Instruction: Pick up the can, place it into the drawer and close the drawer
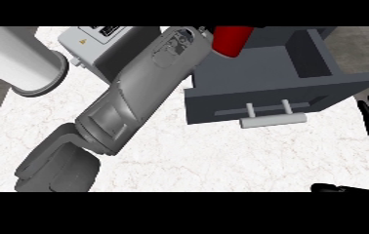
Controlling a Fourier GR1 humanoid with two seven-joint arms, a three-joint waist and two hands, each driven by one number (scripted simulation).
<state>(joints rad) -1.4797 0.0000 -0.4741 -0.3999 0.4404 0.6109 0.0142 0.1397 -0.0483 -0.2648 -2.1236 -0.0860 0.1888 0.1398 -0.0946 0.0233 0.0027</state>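
Note:
The red can (232, 40) hangs at the view's top, over the back left of the open dark grey drawer (252, 69). My left forearm runs from the lower left up to it. Only a dark sliver of the left hand (205, 31) shows beside the can, and the hand seems curled on it; its fingers are mostly cut off by the top edge. The drawer's front panel carries a pale bar handle (272, 119) facing me. A black bit of my right hand (336, 187) shows at the lower right edge.
A white cylinder (29, 67) lies at the far left of the marble counter (202, 155). A grey box with warning labels (93, 42) stands behind my left forearm. The drawer's right wall (317, 57) rises near the right edge.

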